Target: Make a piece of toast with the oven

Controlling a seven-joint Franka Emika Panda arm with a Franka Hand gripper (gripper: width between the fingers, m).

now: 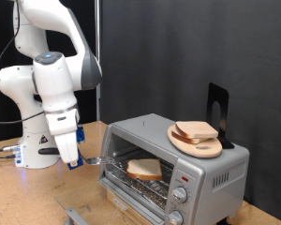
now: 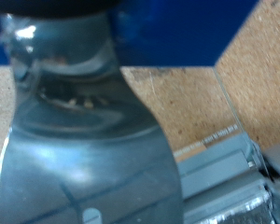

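The silver-grey oven stands at the exterior view's right with its door down. The piece of toast lies flat on the rack inside, near the front of the opening. My gripper hangs just outside the oven, on the exterior view's left of the opening. It is shut on a thin metal spatula that reaches from it towards the rack. In the wrist view the shiny, blurred spatula blade fills much of the frame. The blue fingers show at the top there.
A round wooden plate with other bread slices sits on the oven's top, with a black stand behind it. The lowered door's edge lies at the exterior view's bottom. Two knobs face front. The table is chipboard.
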